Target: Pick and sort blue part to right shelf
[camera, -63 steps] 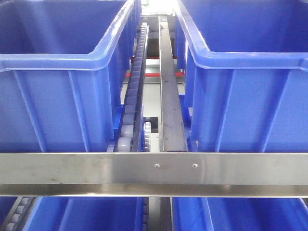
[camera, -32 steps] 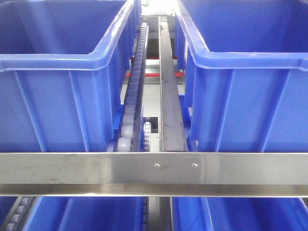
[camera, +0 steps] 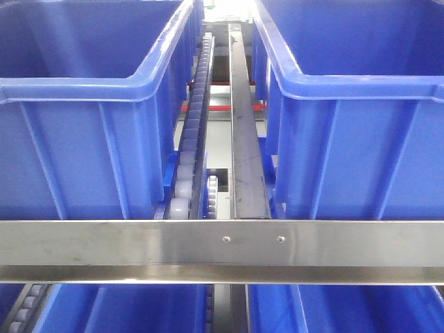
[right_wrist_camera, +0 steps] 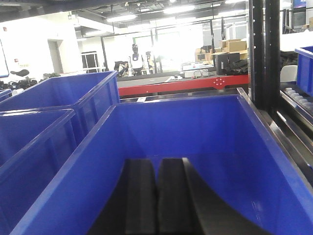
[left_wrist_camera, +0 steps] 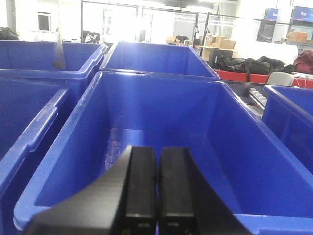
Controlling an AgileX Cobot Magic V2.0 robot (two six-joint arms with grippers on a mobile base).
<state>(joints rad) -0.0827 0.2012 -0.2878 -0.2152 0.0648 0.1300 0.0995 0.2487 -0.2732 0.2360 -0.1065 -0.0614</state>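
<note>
The blue part is not in any view. The shelf fills the front view: a flat steel crossbar [camera: 222, 251] with two screws, a white roller rail [camera: 193, 132] and large blue bins at left [camera: 83, 139] and right [camera: 361, 125]. Neither gripper shows in the front view. My left gripper [left_wrist_camera: 157, 152] is shut and empty, pointing into a blue bin [left_wrist_camera: 161, 112]. My right gripper [right_wrist_camera: 156, 164] is shut and empty, pointing into another blue bin [right_wrist_camera: 195, 127].
More blue bins stand to the left in both wrist views [left_wrist_camera: 29, 117] [right_wrist_camera: 44, 122]. A dark steel post [right_wrist_camera: 264, 49] and roller rails [right_wrist_camera: 293, 98] stand right of the right gripper's bin. More blue bins [camera: 118, 309] sit on the level under the crossbar.
</note>
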